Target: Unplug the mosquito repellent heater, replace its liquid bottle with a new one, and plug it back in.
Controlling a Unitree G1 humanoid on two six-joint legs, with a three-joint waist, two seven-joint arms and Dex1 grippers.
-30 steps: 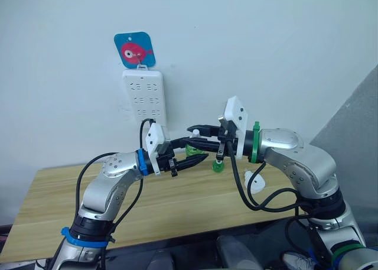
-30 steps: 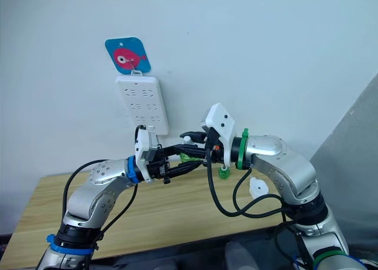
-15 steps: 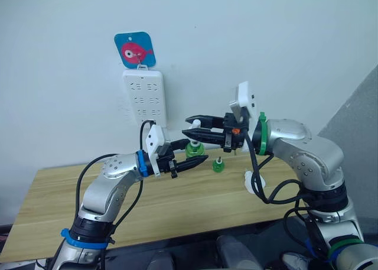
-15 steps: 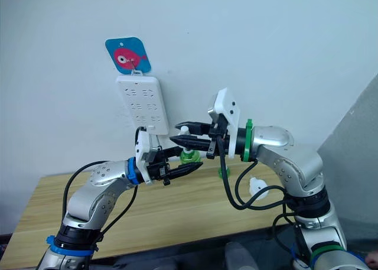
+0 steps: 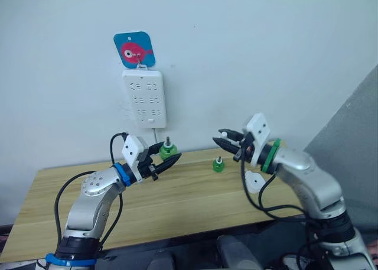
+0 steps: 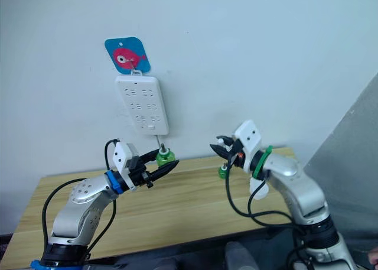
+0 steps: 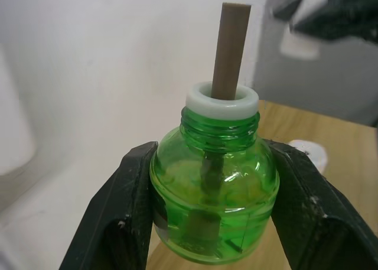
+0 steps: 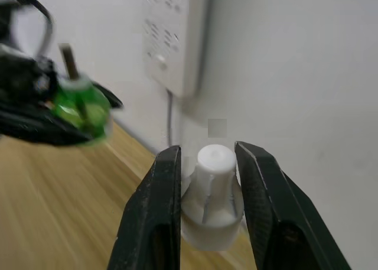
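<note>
Now my left gripper (image 7: 212, 223) is closed on the green bottle (image 7: 214, 187), and my right gripper (image 8: 208, 193) clamps the white cap (image 8: 212, 205), both above the desk (image 5: 177, 205).

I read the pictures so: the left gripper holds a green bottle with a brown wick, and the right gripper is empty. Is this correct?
Not quite. The right gripper is not empty: it is closed on a small white piece, as the right wrist view shows. The left gripper does hold the green bottle with the brown wick.
</note>
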